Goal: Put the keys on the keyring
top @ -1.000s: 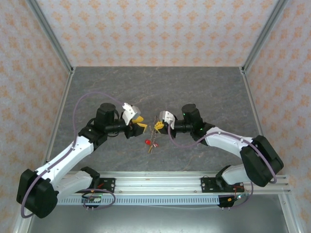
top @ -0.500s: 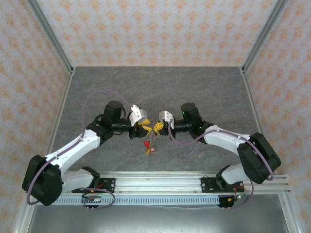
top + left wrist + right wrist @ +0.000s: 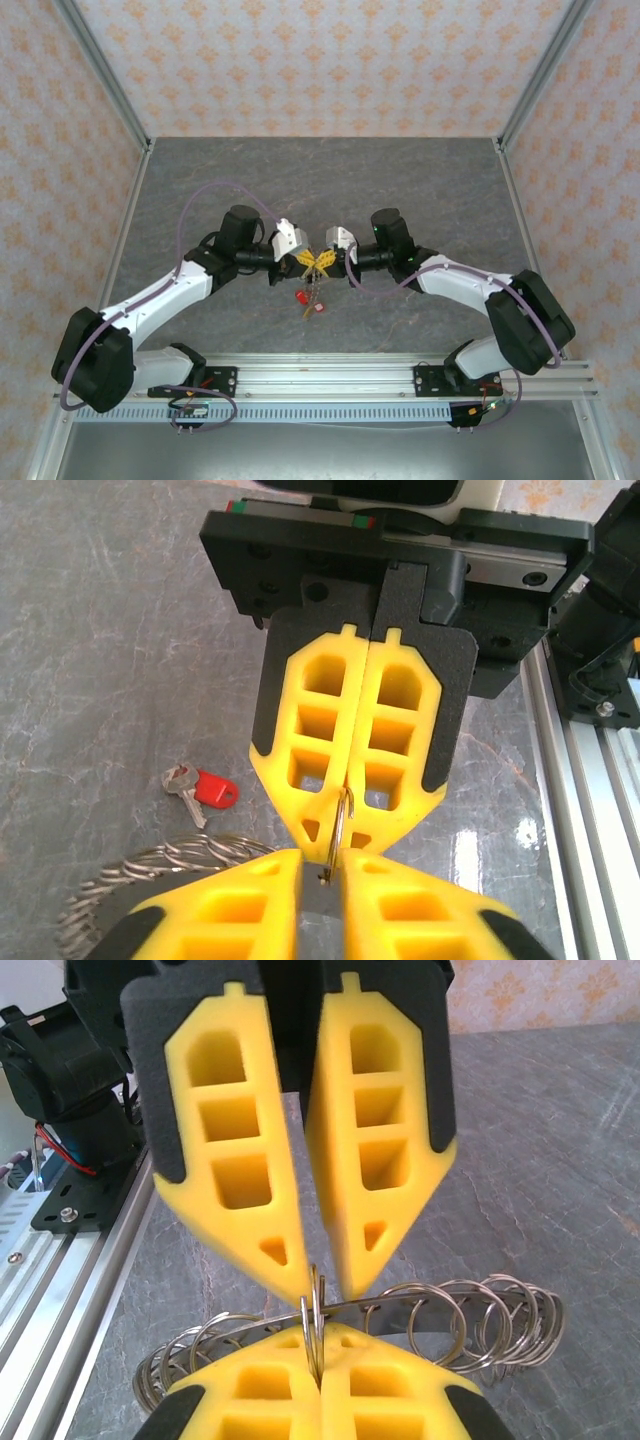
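**Item 1, right gripper** point(image 3: 318, 1360). You find it at the bottom centre of its own wrist view. Its yellow fingers are pressed flat together, and a thin loop of wire stands up out of the seam. It has the keyring by that wire.

**Item 2, left gripper** point(image 3: 320, 870). It sits at the bottom centre of its own wrist view, tip to tip with the right one. Its fingers stand almost closed, with a slim gap between them, and the same wire runs into that gap. You cannot tell whether the pads actually pinch it.

**Item 3, keyring** point(image 3: 385, 1301). This is a thin grey hoop crossing the lower half of the right wrist view. It is strung with many small rings point(image 3: 500, 1325), fanned out to the lower left and lower right of the fingers.

**Item 4, keys** point(image 3: 310, 300). From above you see a small cluster with red tags just below the meeting grippers, at the centre of the frame. In the left wrist view one red-tagged key point(image 3: 200, 785) lies on the grey table point(image 3: 100, 630), left of centre and just above the rings.

**Item 5, rail** point(image 3: 590, 780). It is aluminium and runs down the right edge of the left wrist view.
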Robot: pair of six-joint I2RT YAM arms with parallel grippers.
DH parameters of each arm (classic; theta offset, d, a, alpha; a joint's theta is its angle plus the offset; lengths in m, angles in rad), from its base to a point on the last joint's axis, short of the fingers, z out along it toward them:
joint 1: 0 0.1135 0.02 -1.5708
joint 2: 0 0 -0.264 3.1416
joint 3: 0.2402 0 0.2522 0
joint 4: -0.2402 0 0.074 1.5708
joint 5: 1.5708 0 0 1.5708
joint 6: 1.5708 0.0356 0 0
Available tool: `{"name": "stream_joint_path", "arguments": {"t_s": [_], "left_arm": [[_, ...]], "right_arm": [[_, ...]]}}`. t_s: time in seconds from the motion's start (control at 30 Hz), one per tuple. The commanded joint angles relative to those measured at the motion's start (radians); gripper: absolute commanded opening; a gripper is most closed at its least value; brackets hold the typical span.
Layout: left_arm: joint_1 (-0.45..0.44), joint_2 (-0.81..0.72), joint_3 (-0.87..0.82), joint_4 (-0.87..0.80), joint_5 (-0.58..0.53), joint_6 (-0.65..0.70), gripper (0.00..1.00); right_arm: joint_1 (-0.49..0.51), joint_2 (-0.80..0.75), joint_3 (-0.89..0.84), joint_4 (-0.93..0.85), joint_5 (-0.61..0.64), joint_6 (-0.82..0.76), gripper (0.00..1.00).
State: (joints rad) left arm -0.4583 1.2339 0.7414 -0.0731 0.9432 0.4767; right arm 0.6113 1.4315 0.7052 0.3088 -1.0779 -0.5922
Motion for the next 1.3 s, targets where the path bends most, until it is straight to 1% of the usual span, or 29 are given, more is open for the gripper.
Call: {"name": "stream_joint_path", "arguments": {"t_s": [0.0,0.03,0.1,0.13,0.2,0.4,0.5,0.53,0.6,0.63,0.7,0.77,0.8,0.83,0.9,0.97,1.03,1.1,1.13,1.17,1.2,1.27], "left_arm": [[-0.004,0.010,0.041,-0.035,0.013,0.030,0.08],[-0.005,0.012,0.043,-0.037,0.018,0.033,0.04],[-0.008,0.017,0.047,-0.045,0.019,0.034,0.02],[-0.009,0.018,0.050,-0.054,0.018,0.039,0.03],[-0.014,0.024,0.057,-0.078,0.017,0.052,0.11],[-0.031,0.048,0.081,-0.123,0.020,0.079,0.15],[-0.038,0.057,0.082,-0.128,0.014,0.086,0.14],[-0.038,0.060,0.085,-0.134,0.013,0.090,0.12],[-0.038,0.063,0.085,-0.139,0.007,0.095,0.02],[-0.039,0.064,0.082,-0.136,-0.002,0.096,0.00],[-0.040,0.061,0.076,-0.125,-0.018,0.091,0.00],[-0.039,0.050,0.060,-0.084,-0.048,0.063,0.00],[-0.040,0.038,0.044,-0.053,-0.069,0.046,0.00],[-0.040,0.024,0.026,-0.018,-0.094,0.031,0.00],[-0.040,0.003,-0.002,0.028,-0.141,0.003,0.00],[-0.040,-0.013,-0.019,0.058,-0.180,-0.014,0.00],[-0.040,-0.022,-0.036,0.078,-0.207,-0.023,0.00],[-0.039,-0.026,-0.046,0.089,-0.219,-0.029,0.00],[-0.040,-0.025,-0.048,0.094,-0.221,-0.032,0.00],[-0.039,-0.021,-0.050,0.096,-0.221,-0.036,0.00],[-0.040,-0.018,-0.049,0.100,-0.222,-0.040,0.00],[-0.040,-0.013,-0.050,0.110,-0.222,-0.050,0.00]], "right_arm": [[-0.002,-0.005,0.040,0.035,-0.071,-0.018,0.00],[-0.002,-0.004,0.039,0.039,-0.071,-0.016,0.00],[-0.002,-0.002,0.039,0.048,-0.071,-0.006,0.00],[-0.001,-0.001,0.039,0.054,-0.071,-0.001,0.00],[-0.001,-0.001,0.039,0.063,-0.071,0.012,0.00],[-0.002,0.006,0.050,0.064,-0.075,0.028,0.00],[-0.001,0.006,0.051,0.064,-0.079,0.033,0.00],[-0.002,0.005,0.051,0.063,-0.079,0.035,0.00],[-0.001,-0.001,0.049,0.064,-0.076,0.040,0.00],[-0.002,-0.006,0.047,0.062,-0.073,0.041,0.00],[-0.001,-0.012,0.044,0.050,-0.060,0.040,0.00],[-0.002,-0.025,0.044,0.006,-0.020,0.034,0.08],[-0.001,-0.039,0.041,-0.033,0.009,0.022,0.16],[-0.002,-0.061,0.034,-0.072,0.043,0.010,0.19],[-0.002,-0.108,0.005,-0.131,0.115,-0.001,0.22],[-0.002,-0.159,-0.026,-0.160,0.196,0.043,0.26],[-0.001,-0.204,-0.060,-0.143,0.323,0.156,0.29],[-0.003,-0.219,-0.077,-0.119,0.555,0.363,0.29],[-0.006,-0.210,-0.065,-0.136,0.662,0.453,0.28],[-0.018,-0.185,-0.038,-0.192,0.732,0.544,0.27],[-0.035,-0.143,-0.001,-0.255,0.747,0.620,0.25],[-0.048,-0.052,0.088,-0.395,0.805,0.753,0.26]]}}
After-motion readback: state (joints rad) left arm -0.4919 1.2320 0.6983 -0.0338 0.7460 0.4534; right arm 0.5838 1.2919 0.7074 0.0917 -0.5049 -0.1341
